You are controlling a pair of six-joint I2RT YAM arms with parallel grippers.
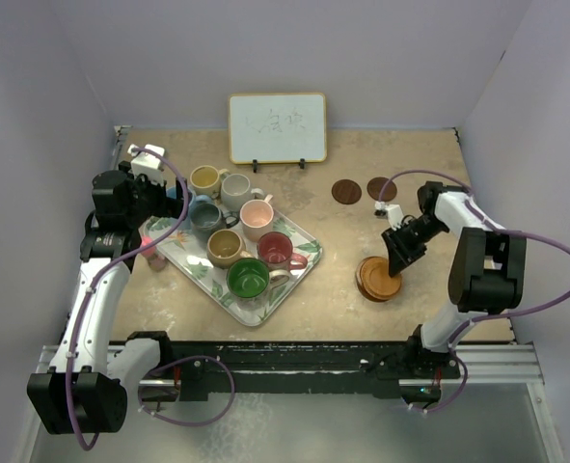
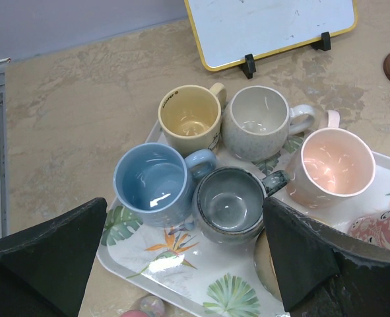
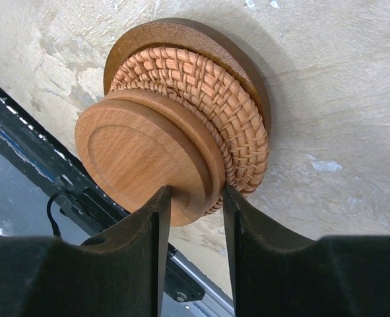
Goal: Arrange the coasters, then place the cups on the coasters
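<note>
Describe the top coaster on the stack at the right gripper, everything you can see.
The top coaster is a round disc of smooth light orange-brown wood with a shallow recessed centre and raised rim. It lies on another light wood disc, above a woven wicker layer and a dark brown disc, slid off-centre so one edge overhangs. The jaws of the right gripper straddle that edge; whether they pinch it I cannot tell.
</note>
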